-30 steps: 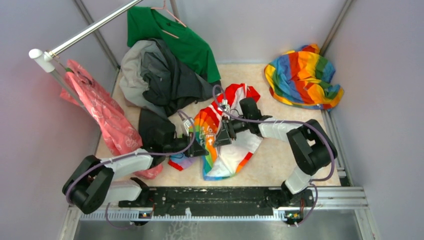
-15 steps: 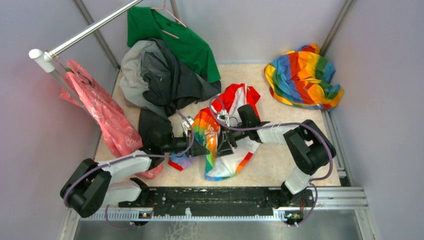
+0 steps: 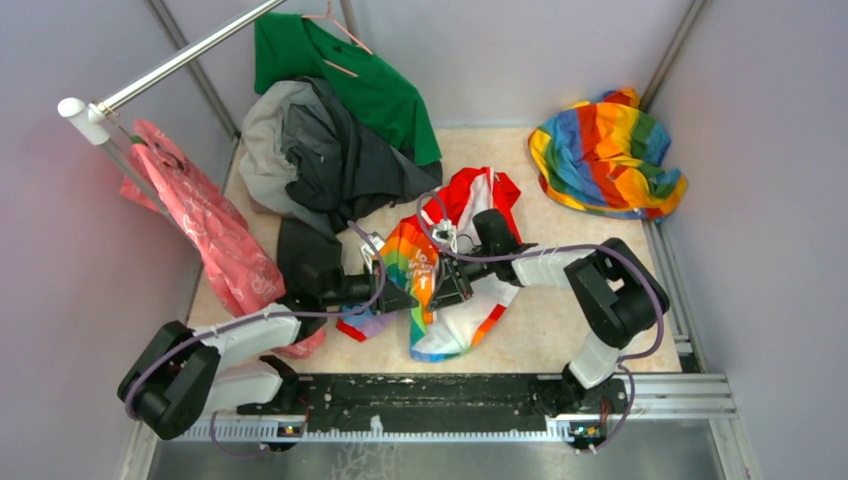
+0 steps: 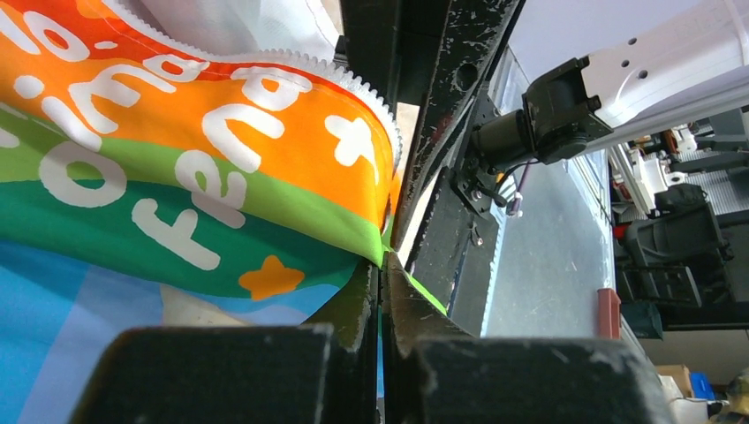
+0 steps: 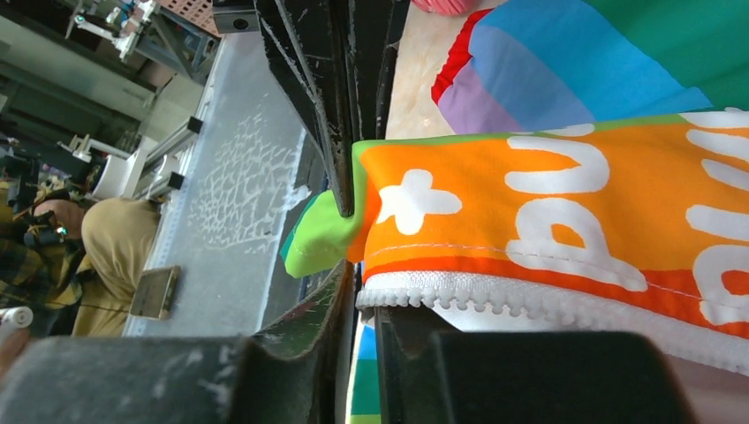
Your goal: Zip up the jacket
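The jacket [image 3: 455,275], white with rainbow panels and a red hood, lies crumpled at the middle of the table. My left gripper [image 3: 403,297] is shut on its green and orange hem corner [image 4: 371,238]; in the left wrist view the gripper [image 4: 382,265] holds that cloth pinched between touching jaws. My right gripper [image 3: 442,288] meets it from the right. In the right wrist view the right gripper [image 5: 362,287] has its jaws drawn almost together on the end of the white zipper teeth [image 5: 530,305] under the orange lettered band [image 5: 574,203].
A grey and dark garment pile [image 3: 320,160] and a green shirt [image 3: 350,80] lie at the back left. A pink garment [image 3: 210,230] hangs from the rail [image 3: 180,60]. An all-rainbow cloth [image 3: 605,155] sits back right. The arms' mounting rail [image 3: 440,400] runs along the near edge.
My right gripper slid a little nearer along the jacket's edge, and closed down at the zipper's end. The left gripper kept its hold and barely moved.
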